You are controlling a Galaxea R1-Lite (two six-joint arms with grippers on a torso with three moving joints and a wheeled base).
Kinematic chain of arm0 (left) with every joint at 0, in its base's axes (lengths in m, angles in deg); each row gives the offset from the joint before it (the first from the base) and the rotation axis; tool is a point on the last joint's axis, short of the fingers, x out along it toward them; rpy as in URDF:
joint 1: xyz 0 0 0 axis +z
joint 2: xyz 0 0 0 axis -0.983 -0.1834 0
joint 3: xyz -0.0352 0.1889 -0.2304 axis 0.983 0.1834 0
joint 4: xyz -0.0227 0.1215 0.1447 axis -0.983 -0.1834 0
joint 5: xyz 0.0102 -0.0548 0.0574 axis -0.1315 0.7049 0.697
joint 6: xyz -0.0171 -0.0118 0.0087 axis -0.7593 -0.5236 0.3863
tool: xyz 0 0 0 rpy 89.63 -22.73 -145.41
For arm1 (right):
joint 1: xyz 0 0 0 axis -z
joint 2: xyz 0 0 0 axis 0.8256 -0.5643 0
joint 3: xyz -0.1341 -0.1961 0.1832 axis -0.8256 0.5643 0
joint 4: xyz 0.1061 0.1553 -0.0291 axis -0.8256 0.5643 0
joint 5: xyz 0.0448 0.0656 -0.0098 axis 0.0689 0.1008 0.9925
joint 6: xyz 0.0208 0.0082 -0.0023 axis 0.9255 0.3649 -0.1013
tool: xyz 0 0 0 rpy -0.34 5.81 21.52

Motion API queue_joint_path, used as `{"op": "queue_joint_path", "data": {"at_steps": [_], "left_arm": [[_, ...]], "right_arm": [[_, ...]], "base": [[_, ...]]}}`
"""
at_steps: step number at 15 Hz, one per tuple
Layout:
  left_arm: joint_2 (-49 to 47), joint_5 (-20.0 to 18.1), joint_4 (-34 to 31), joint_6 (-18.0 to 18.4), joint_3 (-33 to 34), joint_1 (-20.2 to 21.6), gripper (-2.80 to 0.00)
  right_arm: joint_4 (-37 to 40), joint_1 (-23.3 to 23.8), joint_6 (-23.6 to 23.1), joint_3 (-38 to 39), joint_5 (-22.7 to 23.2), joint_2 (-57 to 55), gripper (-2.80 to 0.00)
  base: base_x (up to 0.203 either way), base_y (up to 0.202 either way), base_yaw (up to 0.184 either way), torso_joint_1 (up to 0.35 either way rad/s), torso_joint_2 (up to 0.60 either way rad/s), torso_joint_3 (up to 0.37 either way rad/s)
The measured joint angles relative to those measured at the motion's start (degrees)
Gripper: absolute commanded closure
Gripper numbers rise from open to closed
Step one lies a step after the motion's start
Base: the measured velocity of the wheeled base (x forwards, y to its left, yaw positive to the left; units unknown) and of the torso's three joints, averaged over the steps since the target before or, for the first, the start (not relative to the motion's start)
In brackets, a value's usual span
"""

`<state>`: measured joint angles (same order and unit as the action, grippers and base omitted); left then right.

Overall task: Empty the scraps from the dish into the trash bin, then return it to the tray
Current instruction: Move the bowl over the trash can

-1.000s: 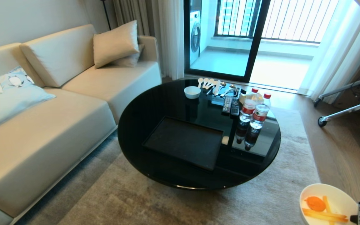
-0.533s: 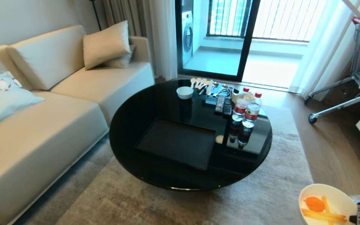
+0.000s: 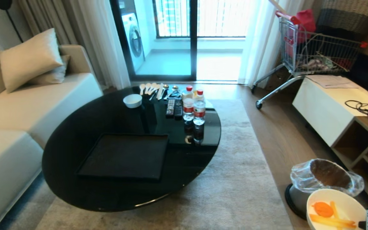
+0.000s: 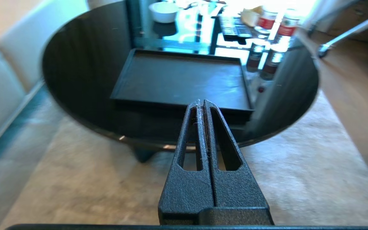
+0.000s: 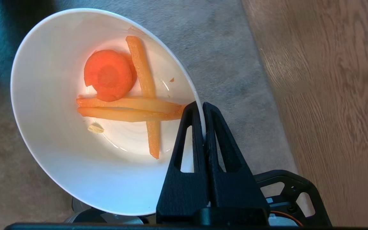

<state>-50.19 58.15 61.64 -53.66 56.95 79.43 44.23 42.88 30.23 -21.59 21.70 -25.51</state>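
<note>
Big round black coffee table [image 3: 75, 140] filling the middle of the head view, sofa [image 3: 8, 111] off at 9 o'clock, white cabinet [image 3: 324, 105] out at 3. Black tray [image 3: 126, 156] sitting on the table near its front edge, bare, so plenty of room for the dish later. Trash bin [image 3: 318, 182] down on the floor at roughly 4 o'clock from the table, well apart from it, clear liner bag puffed over the rim.

Dish [image 3: 334, 209] hanging just in front of the bin toward 5 o'clock, rim pinched thin between the right gripper [image 5: 203, 107] fingers, clamped tight on the edge. Looks about level, not tipped. Scraps [image 5: 123, 95] all in there: one fat orange slice, a few pale strips crossed over each other, plus a crumb or two.

Left gripper [image 4: 203, 103] parked in front of the table, fingers pressed together on nothing.

So, guessing maybe a third done. Pickup sorted and bin within reach. Left to do: get over the bin, tip, then carry back to the tray.
</note>
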Motion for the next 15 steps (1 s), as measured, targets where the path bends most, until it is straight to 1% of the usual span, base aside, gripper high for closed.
{"op": "queue_joint_path", "data": {"at_steps": [15], "left_arm": [[0.0, 0.0, 0.0, 0.0, 0.0, 0.0, 0.00]], "right_arm": [[0.0, 0.2, 0.0, 0.2, 0.0, -0.1, 0.00]], "base": [[0.001, 0.010, -0.168, 0.003, 0.00, 0.002]]}}
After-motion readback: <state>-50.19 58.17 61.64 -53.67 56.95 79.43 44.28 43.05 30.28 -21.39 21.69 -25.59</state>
